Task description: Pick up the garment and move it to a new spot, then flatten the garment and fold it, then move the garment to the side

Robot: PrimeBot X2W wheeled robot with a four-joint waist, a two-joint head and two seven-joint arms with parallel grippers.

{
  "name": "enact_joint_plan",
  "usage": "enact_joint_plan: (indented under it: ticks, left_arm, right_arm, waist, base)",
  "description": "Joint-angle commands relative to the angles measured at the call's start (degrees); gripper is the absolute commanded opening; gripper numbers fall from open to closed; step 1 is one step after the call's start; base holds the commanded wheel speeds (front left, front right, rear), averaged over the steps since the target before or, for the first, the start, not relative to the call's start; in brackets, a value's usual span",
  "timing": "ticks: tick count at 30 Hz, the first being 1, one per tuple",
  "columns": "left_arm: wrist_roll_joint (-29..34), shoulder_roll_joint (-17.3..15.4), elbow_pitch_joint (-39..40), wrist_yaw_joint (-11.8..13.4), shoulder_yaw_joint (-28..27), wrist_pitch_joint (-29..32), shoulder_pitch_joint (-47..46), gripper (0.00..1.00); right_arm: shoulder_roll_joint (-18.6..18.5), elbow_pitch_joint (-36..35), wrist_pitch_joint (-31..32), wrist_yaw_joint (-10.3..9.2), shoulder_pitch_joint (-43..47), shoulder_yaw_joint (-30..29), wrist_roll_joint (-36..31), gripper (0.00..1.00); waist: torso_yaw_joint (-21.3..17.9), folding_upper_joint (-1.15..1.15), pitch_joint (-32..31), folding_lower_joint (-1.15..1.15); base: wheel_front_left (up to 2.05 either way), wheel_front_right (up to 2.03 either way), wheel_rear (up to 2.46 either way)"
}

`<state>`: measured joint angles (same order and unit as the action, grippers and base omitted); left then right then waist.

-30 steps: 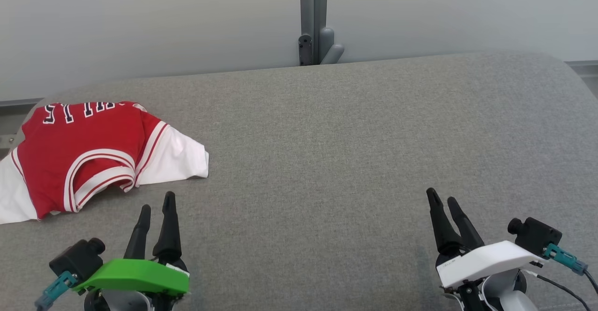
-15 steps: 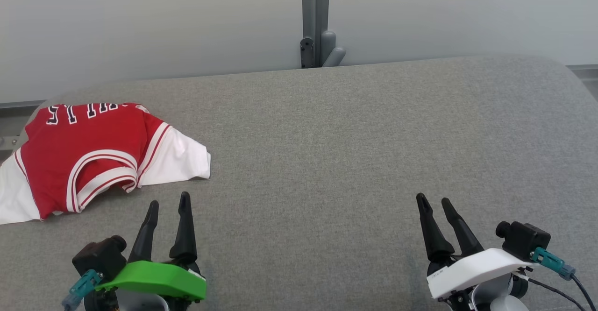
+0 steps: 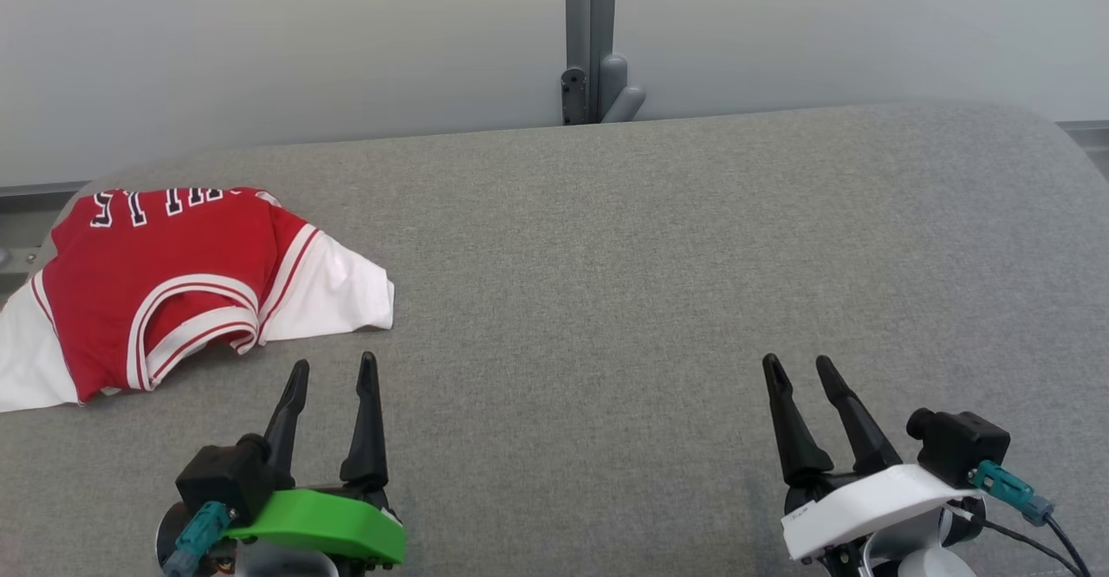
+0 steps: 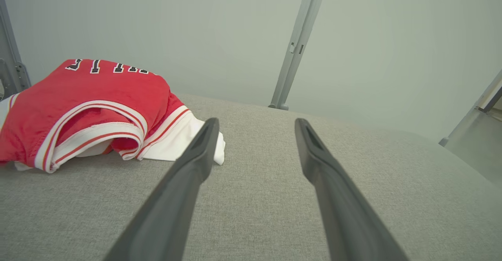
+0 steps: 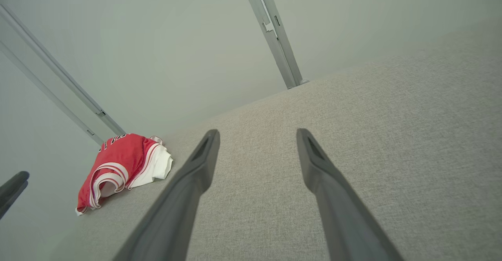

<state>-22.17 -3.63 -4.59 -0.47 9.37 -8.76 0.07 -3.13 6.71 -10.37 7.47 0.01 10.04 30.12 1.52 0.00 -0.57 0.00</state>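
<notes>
step in hand: hard to tell for sure; maybe the very start, with the garment (image 3: 165, 274) lumpy and not yet picked up; maybe the very end, being doubled over and off to the side
next move, if the start: reach forward and left with the left gripper (image 3: 333, 362), come down on the near rim of the cloth, pinch through all the soft layers, lift slowly to keep them together
left gripper: by the near edge of the tabletop (image 3: 606, 300), left side; two long dark fingers spread wide, holding nothing; green cover (image 3: 321, 525) behind
right gripper (image 3: 796, 360): by the near edge, right side; fingers spread wide too, holding nothing; white cover (image 3: 866, 495) behind
tabletop: grey woven cloth, a bit rough, flat, round at the far corners
garment: far left corner of the tabletop, just past the left gripper, well apart from the right one, touching neither; soft thin red sports shirt, folded over, puffy
neck band (image 3: 195, 317): white with thin red stripes, curved like a bow, facing the near edge
white sleeve (image 3: 333, 295): lying flat, pointing toward the middle
letters (image 3: 156, 206): dark with white rims, upside down, too cut off to read
wall (image 3: 260, 40): behind the far edge, pale, plain, smooth
post (image 3: 589, 31): grey metal, straight, upright, at the middle of the far edge
</notes>
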Motion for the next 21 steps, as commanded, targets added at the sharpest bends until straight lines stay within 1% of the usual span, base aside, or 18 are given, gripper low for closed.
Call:
enact_joint_plan:
  ticks: [1,7,12,18,21]
  left_arm:
    - [1.82,-0.73,0.86,0.63,0.52,-0.74,0.06,1.00]
    - [4.70,-0.92,1.24,2.02,1.28,-1.63,0.40,1.00]
    - [7.26,-1.03,1.73,2.68,1.82,-2.38,0.63,1.00]
    - [9.40,-1.08,2.08,2.90,2.27,-3.12,0.82,1.00]
    - [10.72,-1.03,2.28,2.62,2.51,-3.51,0.99,1.00]
  right_arm:
    - [-0.13,-0.80,-0.63,0.02,0.29,0.29,-2.28,1.00]
    - [0.13,-1.88,-1.31,0.03,0.60,-1.39,-7.28,1.00]
    - [0.25,-2.69,-1.87,0.03,0.86,-2.44,-10.57,1.00]
    - [0.25,-3.24,-2.41,0.03,1.22,-2.77,-12.63,1.00]
    - [0.24,-3.39,-2.67,0.02,1.55,-3.16,-13.50,1.00]
  waist:
    - [0.03,0.00,0.00,0.00]
    - [-0.04,0.00,-0.08,0.00]
    - [-0.13,0.00,-0.12,0.00]
    - [-0.20,0.00,-0.14,0.00]
    - [-0.22,0.00,-0.12,0.00]
  base:
    - [0.00,0.00,0.00]
    - [0.00,0.00,0.00]
    - [0.00,0.00,0.00]
    - [0.00,0.00,0.00]
    - [0.00,0.00,0.00]
